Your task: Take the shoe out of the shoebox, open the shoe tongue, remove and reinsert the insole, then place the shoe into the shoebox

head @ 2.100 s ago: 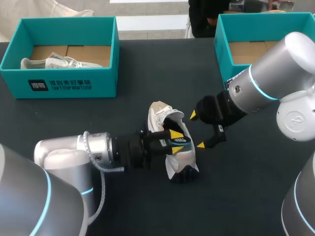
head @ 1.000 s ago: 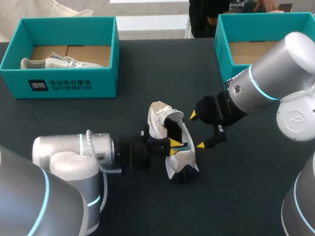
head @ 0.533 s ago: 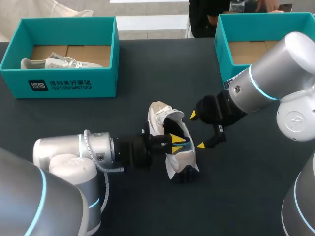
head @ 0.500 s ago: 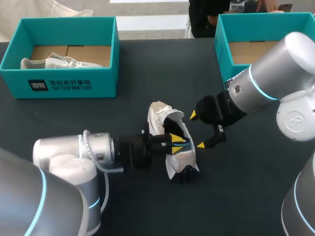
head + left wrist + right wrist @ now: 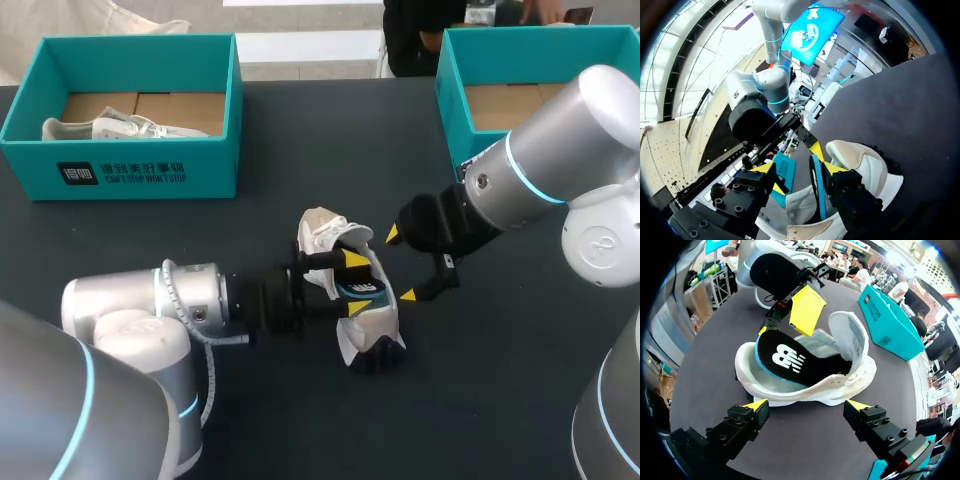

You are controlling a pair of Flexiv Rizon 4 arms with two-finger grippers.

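Observation:
A white shoe (image 5: 322,232) stands upright in the middle of the black table. Its black insole (image 5: 368,291) with a blue edge sits in the shoe's opening. My left gripper (image 5: 356,283) comes in from the left, open, one yellow fingertip on each side of the opening. In the left wrist view the insole (image 5: 816,192) stands edge-on beside one finger of that gripper (image 5: 801,172), clear of the other. My right gripper (image 5: 400,265) stands open just right of the shoe; in its own view the shoe's side (image 5: 805,397) lies just ahead of that gripper (image 5: 806,407), untouched.
A teal shoebox (image 5: 150,170) at the back left holds another white shoe (image 5: 120,128). A second teal shoebox (image 5: 455,100) stands at the back right, behind my right arm. The black table (image 5: 480,400) stretches toward the front.
My left gripper, shut on the insole inside the shoe a second ago, has spread its fingers and let go. The insole stays in the shoe. The right arm has not moved.

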